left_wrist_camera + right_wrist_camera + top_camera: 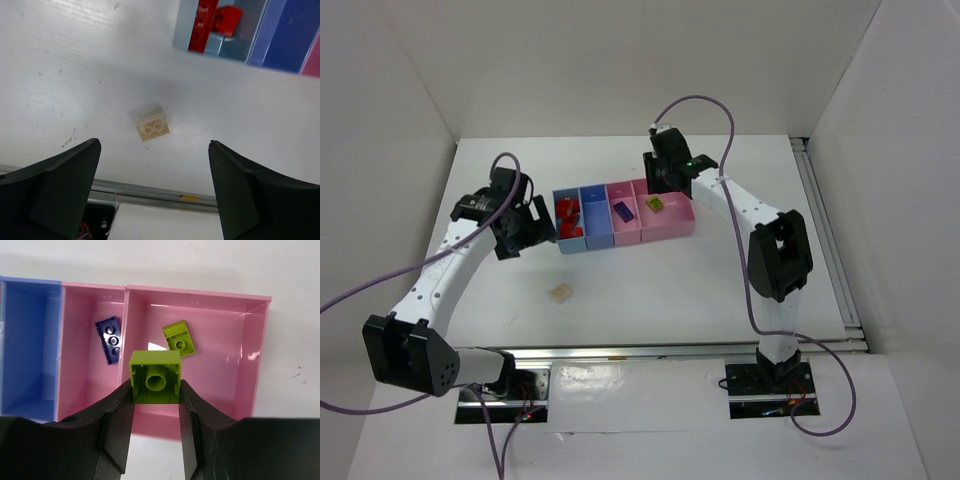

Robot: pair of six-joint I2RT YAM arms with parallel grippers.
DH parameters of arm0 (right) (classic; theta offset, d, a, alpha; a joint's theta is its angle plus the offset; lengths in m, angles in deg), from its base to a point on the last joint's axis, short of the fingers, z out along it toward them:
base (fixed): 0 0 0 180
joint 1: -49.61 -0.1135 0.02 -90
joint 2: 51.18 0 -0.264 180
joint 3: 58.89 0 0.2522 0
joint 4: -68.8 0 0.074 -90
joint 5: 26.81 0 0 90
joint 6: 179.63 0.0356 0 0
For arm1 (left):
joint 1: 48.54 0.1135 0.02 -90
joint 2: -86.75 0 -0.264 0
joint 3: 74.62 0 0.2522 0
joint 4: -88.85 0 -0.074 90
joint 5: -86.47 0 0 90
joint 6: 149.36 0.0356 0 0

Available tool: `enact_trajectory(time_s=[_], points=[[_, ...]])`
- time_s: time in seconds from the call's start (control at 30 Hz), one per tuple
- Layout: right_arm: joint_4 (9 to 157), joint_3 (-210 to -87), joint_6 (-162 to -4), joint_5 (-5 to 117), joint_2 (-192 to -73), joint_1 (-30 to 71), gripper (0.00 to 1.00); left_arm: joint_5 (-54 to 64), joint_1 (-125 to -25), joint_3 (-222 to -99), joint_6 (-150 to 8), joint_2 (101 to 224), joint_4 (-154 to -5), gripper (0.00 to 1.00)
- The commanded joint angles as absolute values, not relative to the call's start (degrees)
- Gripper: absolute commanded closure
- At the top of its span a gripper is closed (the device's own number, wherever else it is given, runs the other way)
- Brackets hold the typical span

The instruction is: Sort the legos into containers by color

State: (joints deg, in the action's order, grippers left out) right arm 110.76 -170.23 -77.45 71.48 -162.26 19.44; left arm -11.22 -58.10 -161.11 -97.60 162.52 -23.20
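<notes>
At the left of the overhead frame the left end effector (525,225) hangs released beside the light blue bin (567,192) of red legos (568,218). The cream lego (561,292) lies on the worktop (650,290) below and slightly right of it, nearer this arm; from the left wrist it sits centre frame just above the gap between the spread fingers, its two studs seemingly running across the frame, though blur leaves that unsure. Rightward, the right end effector (155,390) is clenched on a lime green lego (155,371) over the far part of the wider pink bin (250,365), whose other lime lego (180,338) lies just below.
</notes>
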Motion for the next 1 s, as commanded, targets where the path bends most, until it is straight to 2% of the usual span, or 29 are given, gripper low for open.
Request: enact_trajectory(time_s=[0.0, 0.13, 0.2, 0.23, 0.33, 0.5, 0.7, 0.97], points=[[111.9, -175.5, -76.8, 69.7, -165.7, 20.1, 0.67, -11.4, -60.6, -157.3, -99.4, 159.1, -22.2, 0.00], [112.5, -176.8, -76.3, 69.7, -167.9, 20.6, 0.61, -13.9, -65.6, -152.7, -98.7, 158.6, -24.2, 0.00], [112.5, -176.8, -75.7, 69.7, -168.4, 20.6, 0.49, -15.6, -67.2, -151.2, -97.8, 159.1, -25.9, 0.00], [112.5, -177.3, -75.1, 69.7, -168.4, 20.6, 0.35, -15.7, -68.0, -150.5, -97.8, 160.1, -25.9, 0.00], [112.5, -176.7, -75.1, 71.0, -166.8, 20.6, 0.26, -17.7, -72.0, -150.0, -96.6, 161.7, -28.3, 0.00], [112.5, -173.7, -75.1, 73.7, -160.1, 21.8, 0.25, -21.0, -75.9, -151.1, -90.0, 166.0, -29.7, 0.00], [114.4, -168.9, -74.6, 74.3, -153.7, 25.1, 0.24, -25.7, -77.2, -150.0, -91.5, 172.5, -29.7, 0.00], [114.9, -166.4, -74.6, 74.3, -151.0, 26.1, 0.24, -21.4, -77.2, -147.2, -91.6, 177.5, -35.6, 0.02]])
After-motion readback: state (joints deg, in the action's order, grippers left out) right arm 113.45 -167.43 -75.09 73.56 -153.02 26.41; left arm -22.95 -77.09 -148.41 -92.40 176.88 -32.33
